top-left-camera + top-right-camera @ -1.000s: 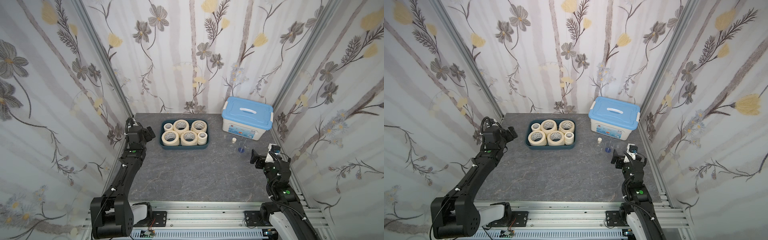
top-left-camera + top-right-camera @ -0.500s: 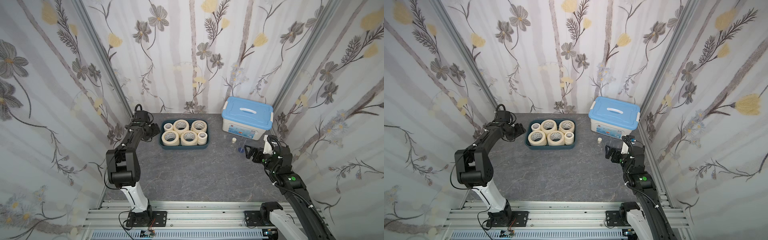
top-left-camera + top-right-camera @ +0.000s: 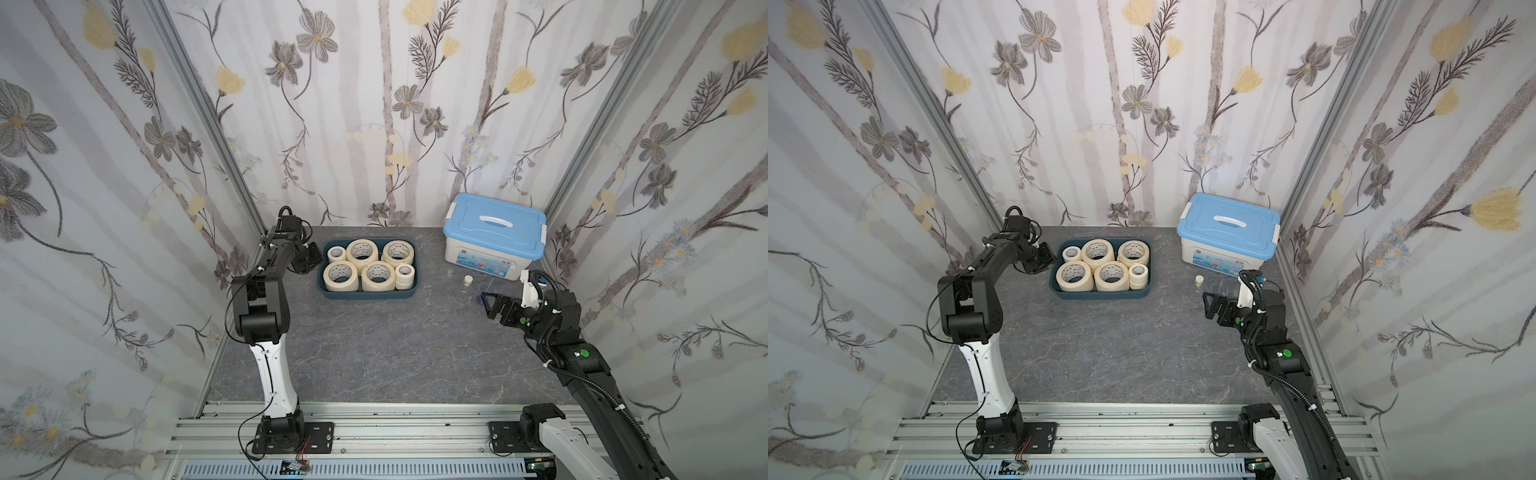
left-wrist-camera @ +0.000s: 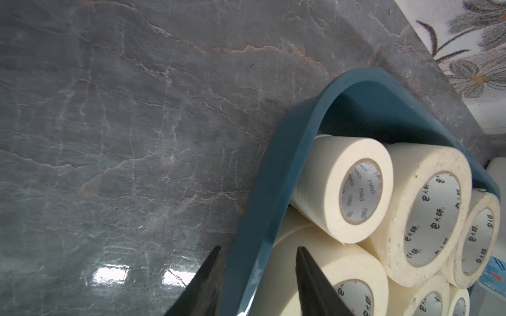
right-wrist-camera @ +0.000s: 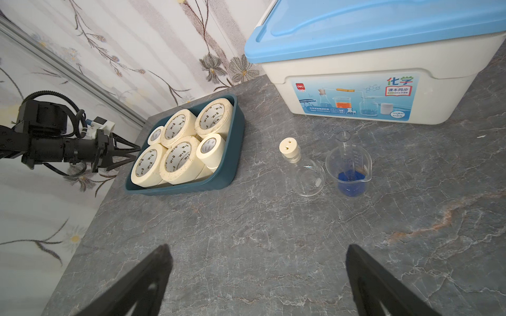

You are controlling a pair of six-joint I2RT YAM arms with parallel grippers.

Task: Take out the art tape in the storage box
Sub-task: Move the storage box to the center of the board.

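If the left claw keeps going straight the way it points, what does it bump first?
Probably the storage box: the left claw straddles its rim, and the big art tape roll sits right behind.

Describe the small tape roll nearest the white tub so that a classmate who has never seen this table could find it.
Start at the white tub with the blue lid by the back wall, then look across to the dark teal tray. At the tray's front corner nearest the tub sits a small tape roll. Its neighbours are much wider rings.
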